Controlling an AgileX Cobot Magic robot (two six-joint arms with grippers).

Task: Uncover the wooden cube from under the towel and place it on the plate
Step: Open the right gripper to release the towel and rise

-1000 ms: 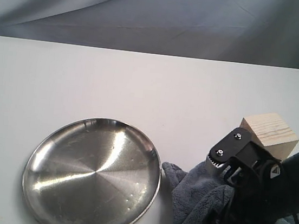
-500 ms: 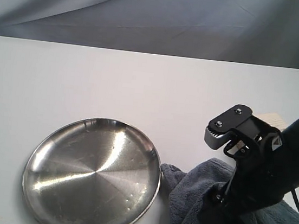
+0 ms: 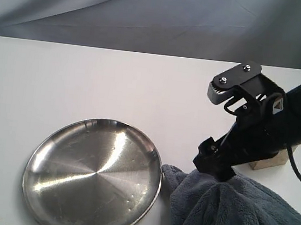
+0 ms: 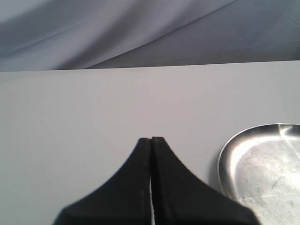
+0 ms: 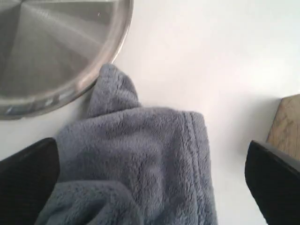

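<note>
The steel plate (image 3: 93, 177) lies at the front left. The blue-grey towel (image 3: 225, 218) is heaped to its right, one corner touching the plate's rim (image 5: 110, 56). Only a corner of the wooden cube (image 3: 269, 161) shows behind my right arm; its tan edge (image 5: 287, 125) stands bare on the table beside the towel. My right gripper (image 3: 215, 126) hangs open over the towel's far edge, fingers wide apart with nothing between them. My left gripper (image 4: 151, 139) is shut and empty above bare table, left of the plate (image 4: 262, 164), and is out of the exterior view.
The white table (image 3: 89, 77) runs back to a grey-blue cloth backdrop (image 3: 151, 14). The right arm and its cable (image 3: 299, 177) stand over the cube at the right edge.
My right gripper has lifted up and back off the towel, wide open. The towel now lies lower and flatter. The arm now hides most of the cube.
</note>
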